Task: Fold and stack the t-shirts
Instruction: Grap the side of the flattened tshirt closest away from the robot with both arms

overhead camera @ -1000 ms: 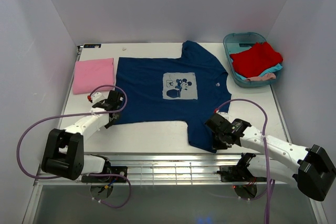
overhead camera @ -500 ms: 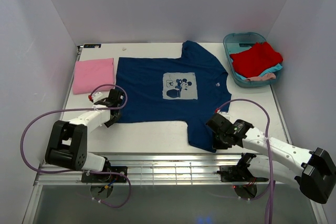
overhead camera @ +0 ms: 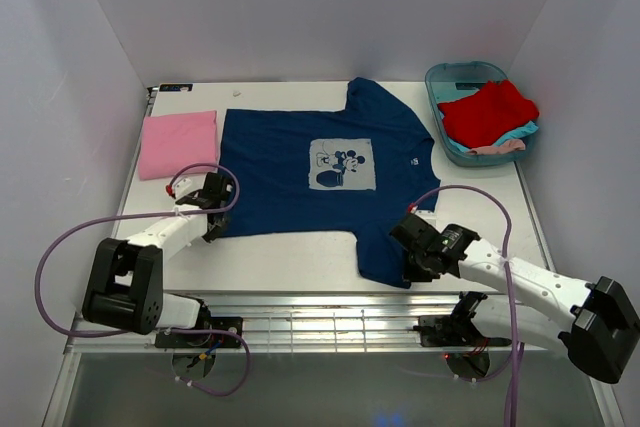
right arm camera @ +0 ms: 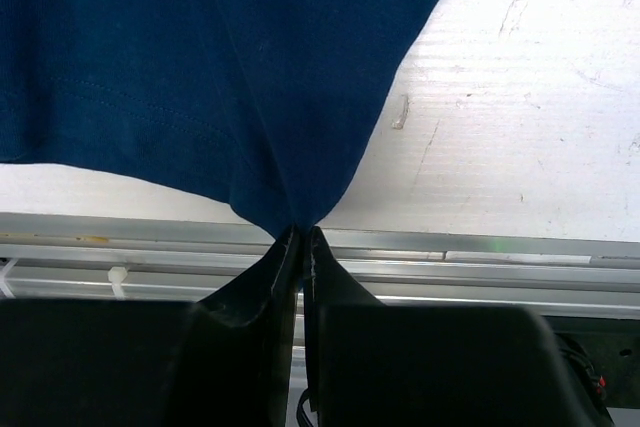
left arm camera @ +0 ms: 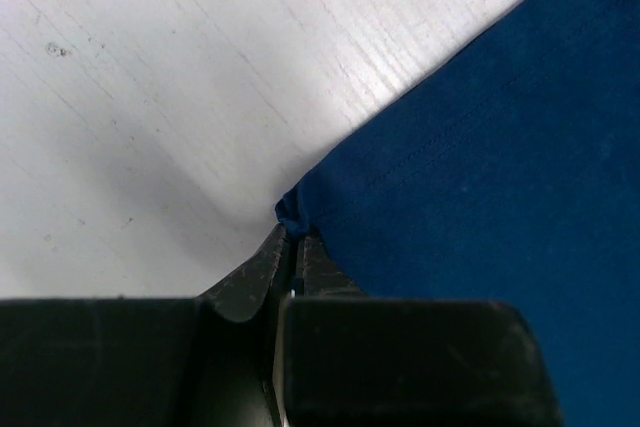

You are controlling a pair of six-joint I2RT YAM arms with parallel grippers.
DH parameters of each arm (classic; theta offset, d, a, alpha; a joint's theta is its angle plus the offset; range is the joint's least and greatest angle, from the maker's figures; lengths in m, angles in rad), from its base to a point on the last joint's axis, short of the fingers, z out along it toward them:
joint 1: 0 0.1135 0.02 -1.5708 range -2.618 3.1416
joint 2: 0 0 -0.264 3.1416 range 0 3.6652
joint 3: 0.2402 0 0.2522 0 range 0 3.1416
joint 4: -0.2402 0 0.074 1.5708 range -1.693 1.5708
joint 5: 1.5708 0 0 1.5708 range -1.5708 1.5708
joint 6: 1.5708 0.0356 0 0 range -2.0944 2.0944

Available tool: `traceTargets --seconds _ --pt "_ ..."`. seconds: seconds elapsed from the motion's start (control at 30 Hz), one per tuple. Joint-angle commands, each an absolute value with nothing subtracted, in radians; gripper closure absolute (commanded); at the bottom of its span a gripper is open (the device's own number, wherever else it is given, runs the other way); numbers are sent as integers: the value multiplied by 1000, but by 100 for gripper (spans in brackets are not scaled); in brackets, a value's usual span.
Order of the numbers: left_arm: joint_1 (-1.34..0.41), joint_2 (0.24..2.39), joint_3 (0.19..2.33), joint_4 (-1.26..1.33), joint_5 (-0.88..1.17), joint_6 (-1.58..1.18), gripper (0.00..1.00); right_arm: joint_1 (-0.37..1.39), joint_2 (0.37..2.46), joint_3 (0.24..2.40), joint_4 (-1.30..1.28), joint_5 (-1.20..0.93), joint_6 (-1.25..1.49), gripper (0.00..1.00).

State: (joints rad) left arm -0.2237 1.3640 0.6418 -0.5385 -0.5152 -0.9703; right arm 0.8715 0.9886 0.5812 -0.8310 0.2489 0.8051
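A navy blue t-shirt [overhead camera: 320, 172] with a pale square cartoon print lies spread flat on the table. My left gripper [overhead camera: 214, 215] is shut on its near left hem corner [left arm camera: 292, 209]. My right gripper [overhead camera: 412, 265] is shut on the near corner of its near sleeve [right arm camera: 290, 215], close to the table's front edge. A folded pink t-shirt [overhead camera: 178, 143] lies at the far left. Red [overhead camera: 488, 110] and teal [overhead camera: 516, 133] t-shirts lie bunched in the teal tub.
The teal plastic tub [overhead camera: 447, 75] stands at the back right. A metal rail [overhead camera: 330, 309] runs along the table's front edge, also seen in the right wrist view [right arm camera: 480, 252]. White walls enclose the table on three sides.
Both grippers are now shut on the navy shirt's corners. The left arm has shifted slightly; the shirt lies as before.
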Motion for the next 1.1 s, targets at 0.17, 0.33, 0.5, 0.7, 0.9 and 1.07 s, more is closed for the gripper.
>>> traceTargets --seconds 0.17,0.33,0.5,0.7,0.9,1.07 --pt "-221 1261 664 -614 -442 -943 100 877 1092 716 -775 342 770 92" --pt "-221 1275 712 -620 -430 -914 100 877 1193 830 -761 399 726 92" --pt "-219 1301 765 -626 -423 -894 100 870 1281 932 -749 498 674 92" --pt "-219 1344 856 -634 -437 -861 100 809 1370 1034 -709 558 579 92" --pt "-209 1402 939 -627 -428 -839 100 710 1433 1100 -638 563 476 92" --pt "-187 1469 986 -604 -388 -821 100 632 1494 1158 -569 543 405 92"
